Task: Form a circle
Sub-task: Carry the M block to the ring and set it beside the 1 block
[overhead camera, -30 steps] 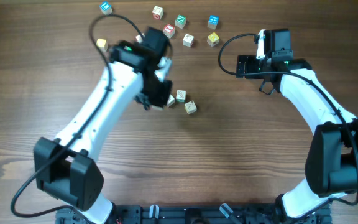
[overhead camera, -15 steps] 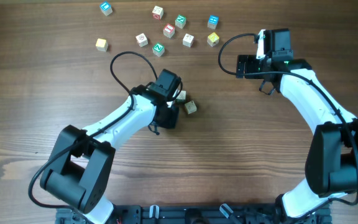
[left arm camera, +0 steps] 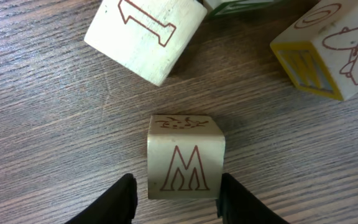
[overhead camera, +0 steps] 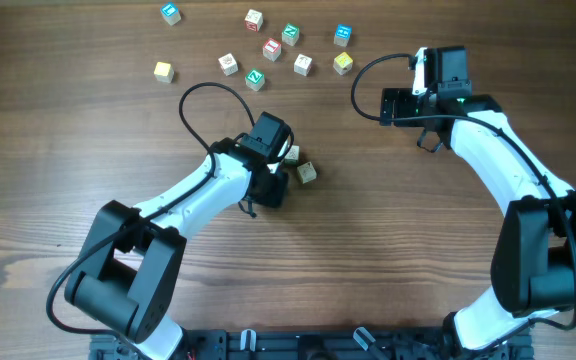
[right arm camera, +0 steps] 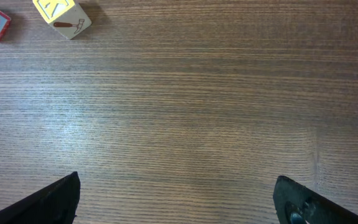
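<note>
The left arm stretched diagonally to mid-table, left gripper (left arm camera: pixel 178 188) pointing down, jaws partly open astride a whitish wooden cube marked M (left arm camera: pixel 185 157), beside the cluster of small whitish wooden cubes (overhead camera: pixel 307 172). The right arm crooked leftward, right gripper (right arm camera: pixel 176 185) spread wide and empty above the brown wooden table (right arm camera: pixel 179 93).

Loose cluster of whitish lettered cubes (overhead camera: pixel 307 172)

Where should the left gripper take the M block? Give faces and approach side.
Pinch the M block on the two side faces flanking the M, coming from its M-face side, where the left gripper straddles it. It lies square to the jaws, with bare wood on both sides; the 1 block and airplane block sit beyond it.
</note>
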Tool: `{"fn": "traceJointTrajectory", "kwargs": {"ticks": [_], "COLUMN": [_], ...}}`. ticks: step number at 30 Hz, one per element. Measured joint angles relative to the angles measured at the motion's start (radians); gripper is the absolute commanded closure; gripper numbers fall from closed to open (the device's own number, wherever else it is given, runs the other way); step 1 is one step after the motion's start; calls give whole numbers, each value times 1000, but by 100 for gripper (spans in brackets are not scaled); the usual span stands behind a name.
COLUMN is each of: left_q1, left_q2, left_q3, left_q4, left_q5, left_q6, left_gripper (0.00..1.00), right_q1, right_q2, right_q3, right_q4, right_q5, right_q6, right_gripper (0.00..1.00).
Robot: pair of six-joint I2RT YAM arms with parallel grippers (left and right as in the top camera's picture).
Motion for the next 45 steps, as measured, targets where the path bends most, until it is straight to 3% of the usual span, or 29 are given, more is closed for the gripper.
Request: {"fn": "traceJointTrajectory", "kwargs": {"ticks": [8,11,15,19,23,32,38,45], "left_q1": [0,0,0,0,0,0,0,0], "left_q2": [0,0,0,0,0,0,0,0], "left_q3": [0,-2,-2,-2,-2,-2,-2,-2], "left_q4": [13,31,35,42,58,67,60,60], "left_q5": [0,0,0,0,0,0,0,0], "left_q6": [0,0,0,0,3,87,123,130], "left_gripper": [66,58,57,69,71,66,55,66], "right_q1": [0,0,0,0,0,0,0,0], "right_q2": [0,0,0,0,0,0,0,0], "right_q3": [0,0,0,0,0,0,0,0], "right_q4": [0,0,0,0,0,0,0,0], "right_q5": [0,0,0,0,0,0,0,0], "right_q6": [0,0,0,0,0,0,0,0], "right_gripper": [0,0,0,0,0,0,0,0]}}
